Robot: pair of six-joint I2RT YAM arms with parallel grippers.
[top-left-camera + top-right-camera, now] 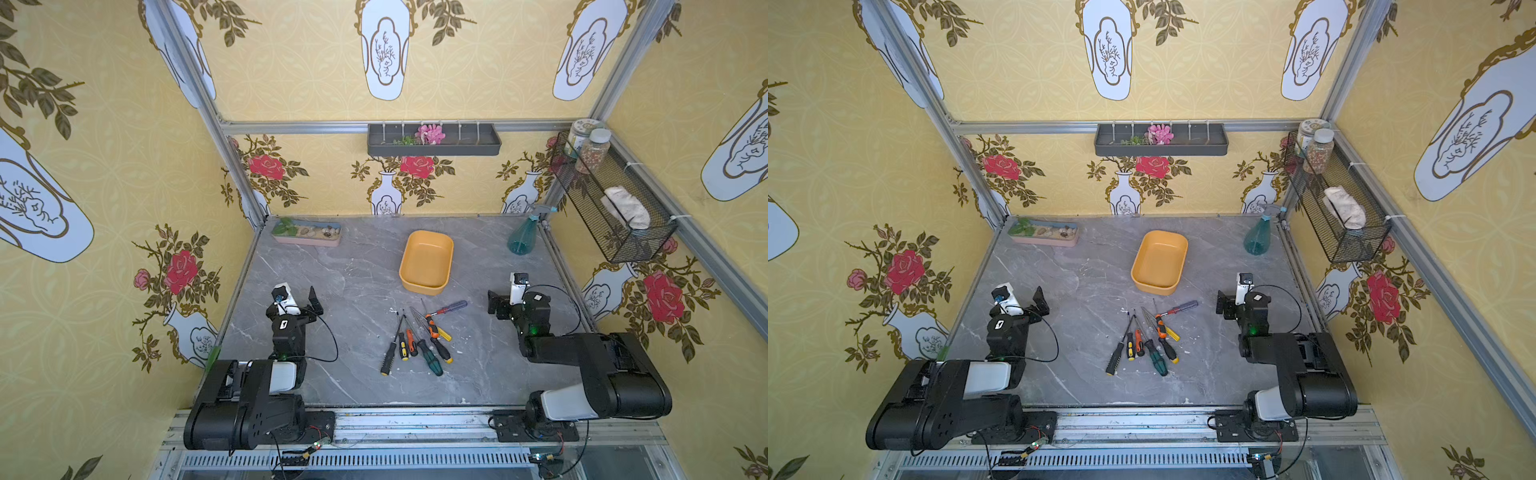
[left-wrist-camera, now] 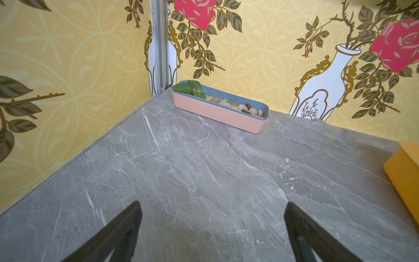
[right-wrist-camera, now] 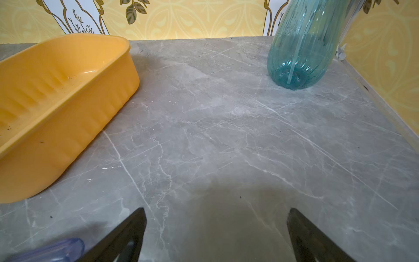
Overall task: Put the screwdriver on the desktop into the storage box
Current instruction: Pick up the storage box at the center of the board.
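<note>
Several screwdrivers lie in a loose pile on the grey desktop, front of centre in both top views. One with a red and blue see-through handle lies farthest back; its handle end shows in the right wrist view. The yellow-orange storage box stands empty just behind the pile, also seen as storage box and storage box. My left gripper hovers left of the pile, open and empty, as gripper shows. My right gripper hovers right of the pile, open and empty, as gripper shows.
A pink tray of pebbles sits at the back left corner. A teal spray bottle stands at the back right. A dark wall tray hangs on the back wall, and a wire basket with jars on the right wall.
</note>
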